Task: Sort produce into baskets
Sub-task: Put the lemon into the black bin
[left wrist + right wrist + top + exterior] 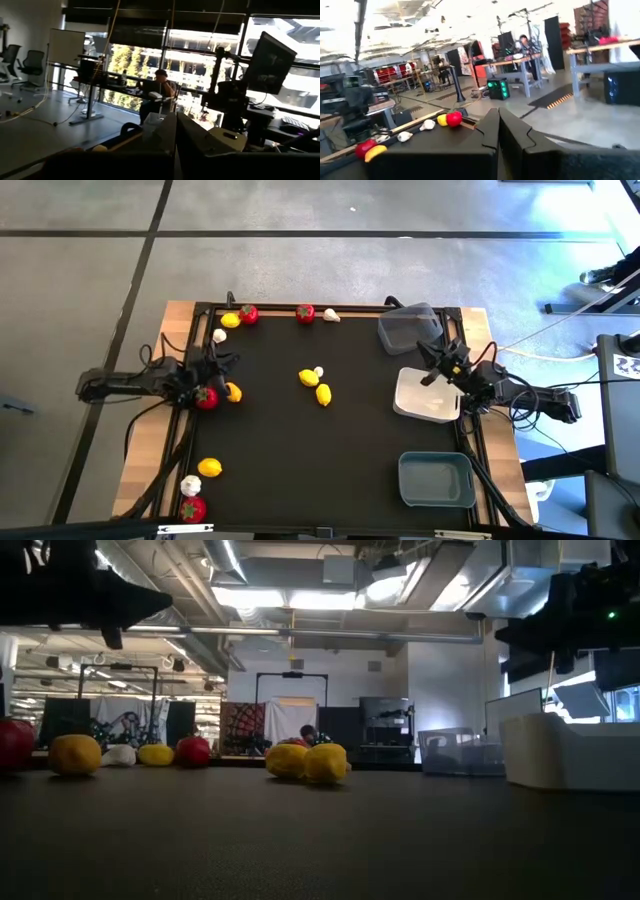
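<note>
While produce lies scattered over the mat, none in the baskets. Left gripper (207,372) raised at the left edge beside a red fruit (206,398) and lemon (233,392); finger gap cannot be told. Right gripper (436,365), fingers (492,131) closed narrow and empty, poised at the white basket (426,396), apparently waiting. Sorting judged not yet begun.
</note>
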`<action>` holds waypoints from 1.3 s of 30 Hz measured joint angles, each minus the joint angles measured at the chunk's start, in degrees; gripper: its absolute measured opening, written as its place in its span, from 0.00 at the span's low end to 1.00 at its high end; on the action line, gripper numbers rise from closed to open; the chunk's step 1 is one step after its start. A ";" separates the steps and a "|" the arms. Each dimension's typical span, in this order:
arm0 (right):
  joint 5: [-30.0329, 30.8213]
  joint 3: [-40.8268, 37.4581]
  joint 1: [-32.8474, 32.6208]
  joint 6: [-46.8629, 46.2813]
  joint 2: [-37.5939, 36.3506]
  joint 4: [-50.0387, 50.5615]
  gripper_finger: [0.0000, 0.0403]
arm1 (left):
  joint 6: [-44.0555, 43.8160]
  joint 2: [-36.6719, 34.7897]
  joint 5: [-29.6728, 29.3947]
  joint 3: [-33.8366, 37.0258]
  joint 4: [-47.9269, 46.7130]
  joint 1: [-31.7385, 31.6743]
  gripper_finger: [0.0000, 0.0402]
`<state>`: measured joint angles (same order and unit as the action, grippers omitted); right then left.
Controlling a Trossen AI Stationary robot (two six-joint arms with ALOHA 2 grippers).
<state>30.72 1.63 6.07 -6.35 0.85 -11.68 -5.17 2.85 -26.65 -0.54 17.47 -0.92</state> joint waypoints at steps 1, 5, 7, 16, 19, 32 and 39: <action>-0.53 0.01 0.00 0.89 0.09 -0.37 0.02 | -0.62 0.51 -0.02 0.00 0.28 -0.79 0.01; -1.81 0.04 -0.02 3.91 0.88 -1.04 0.02 | -0.85 3.81 -0.05 0.00 2.12 -3.28 0.01; -2.34 0.11 -0.02 5.10 1.35 -1.14 0.02 | -0.81 6.03 0.90 0.00 3.04 -4.18 0.01; -3.74 0.19 -0.02 6.82 4.70 -1.85 0.02 | 1.83 18.03 3.72 -3.42 6.73 -5.26 0.01; -3.78 0.20 -0.02 6.40 5.44 -2.22 0.02 | 3.67 21.82 3.72 -4.63 8.58 -5.26 0.01; -5.88 0.26 -0.04 3.53 6.18 -0.75 0.02 | 5.07 37.71 5.75 -9.12 19.74 -5.26 0.01; -7.39 0.28 -0.04 4.56 6.18 -1.60 0.02 | 5.14 46.25 6.51 -14.79 19.80 -5.25 0.01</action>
<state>23.33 1.91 6.02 -1.79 7.03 -13.29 -0.03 49.10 -20.14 -15.32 37.28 -6.17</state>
